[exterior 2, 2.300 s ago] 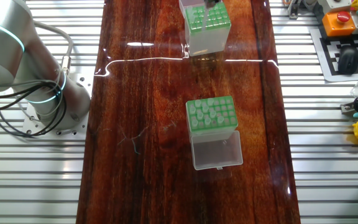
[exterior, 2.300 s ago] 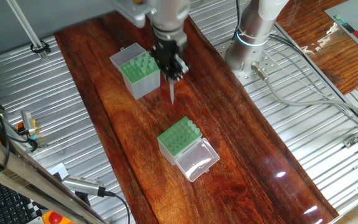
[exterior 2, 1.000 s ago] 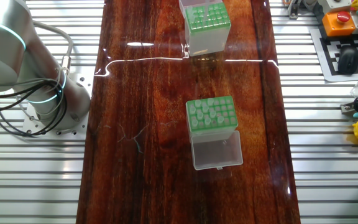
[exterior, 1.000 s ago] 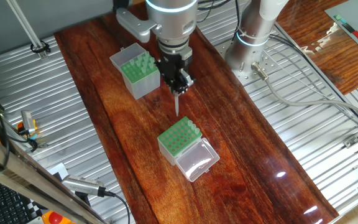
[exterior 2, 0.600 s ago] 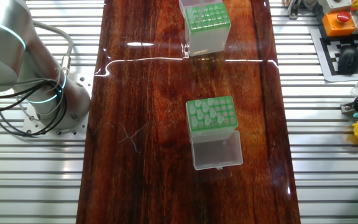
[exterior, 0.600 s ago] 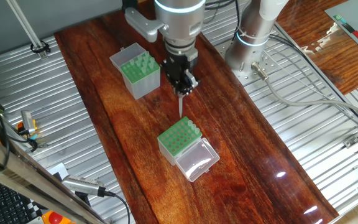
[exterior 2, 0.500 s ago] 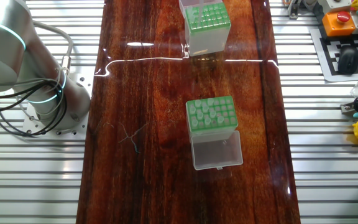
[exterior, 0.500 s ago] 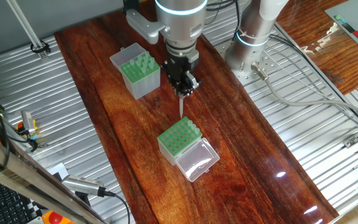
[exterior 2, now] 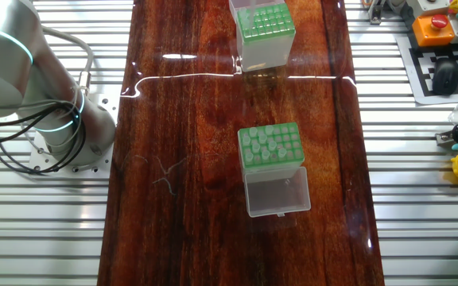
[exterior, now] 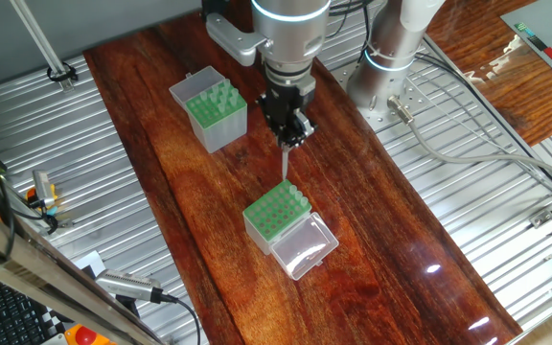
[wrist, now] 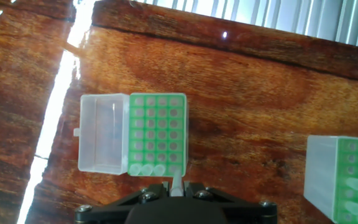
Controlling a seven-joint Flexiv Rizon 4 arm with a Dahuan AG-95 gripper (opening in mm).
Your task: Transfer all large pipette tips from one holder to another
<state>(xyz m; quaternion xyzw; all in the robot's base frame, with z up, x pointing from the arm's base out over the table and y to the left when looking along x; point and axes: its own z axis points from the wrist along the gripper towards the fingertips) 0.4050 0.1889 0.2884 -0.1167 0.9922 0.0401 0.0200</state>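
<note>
Green tops with round holes cover both boxes on the wooden desk (exterior: 353, 192). The short box (exterior: 275, 213) has its clear lid (exterior: 304, 246) flung open — a few tips (wrist: 146, 169) sit in one edge row, and most holes look bare. The tall box (exterior: 215, 108) holds more tips. The gripper (exterior: 288, 132) hangs between the boxes, near the short one, jaws clenched on one tip (exterior: 284, 163) — it stands straight up and down, point aimed at the desk.

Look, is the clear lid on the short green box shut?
No, the clear lid lies flipped open flat beside the short green box, leaving its hole-dotted top uncovered.
</note>
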